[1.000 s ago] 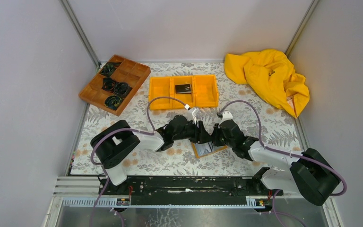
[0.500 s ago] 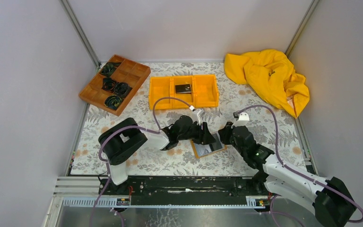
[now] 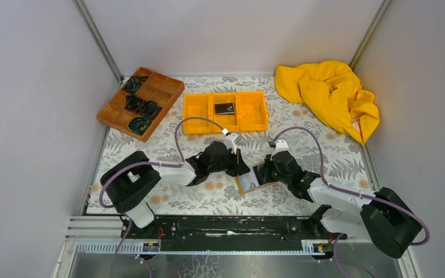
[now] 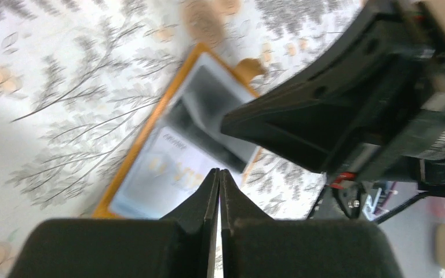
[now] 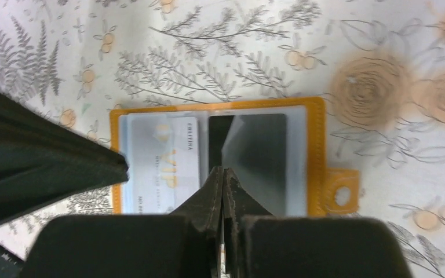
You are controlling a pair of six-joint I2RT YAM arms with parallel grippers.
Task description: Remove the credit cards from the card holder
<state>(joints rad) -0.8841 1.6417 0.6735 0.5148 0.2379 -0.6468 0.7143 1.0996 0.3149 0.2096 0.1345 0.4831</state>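
Your left pincer [image 4: 219,176] and right pincer [image 5: 223,174] are both closed on nothing; the open card holder [image 5: 266,153] lies beneath their tips.

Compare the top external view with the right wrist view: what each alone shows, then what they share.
Only top external: the wooden tray, the orange bin with a black card in it, the yellow cloth. Only right wrist: the print on the pale card, and the snap tab. Both: the open card holder on the floral tablecloth, with the left gripper and right gripper over it.
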